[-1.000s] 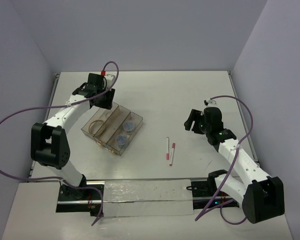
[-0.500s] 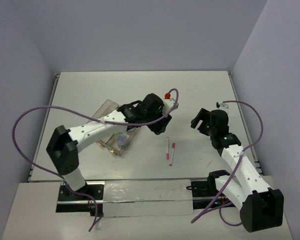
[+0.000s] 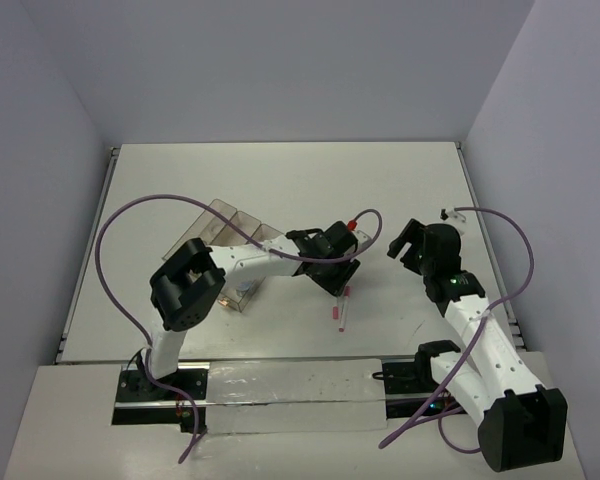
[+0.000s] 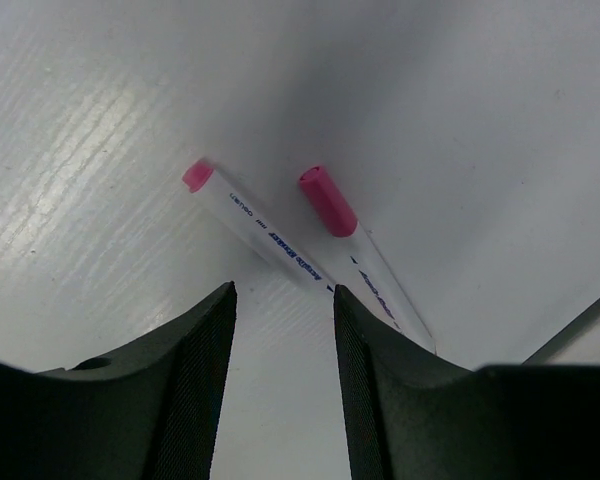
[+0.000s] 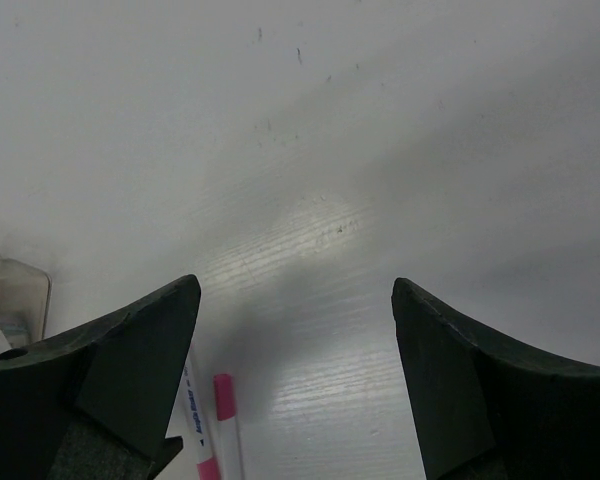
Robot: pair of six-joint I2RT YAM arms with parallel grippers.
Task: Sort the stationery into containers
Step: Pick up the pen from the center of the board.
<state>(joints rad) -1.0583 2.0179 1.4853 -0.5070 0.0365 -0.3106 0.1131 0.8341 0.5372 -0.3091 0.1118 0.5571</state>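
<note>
Left wrist view: left jaws half open, empty, above the two pens (image 4: pixel 265 237) — straddle just one across its barrel before closing; right jaws stand wide, empty.

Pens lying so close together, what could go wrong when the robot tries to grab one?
1. The left fingers stand open over the first pen, but the second pen lies close beside it. They might pinch both pens or knock one away.
2. The right fingers hang open close to the same pens, so the two arms could bump.
</note>
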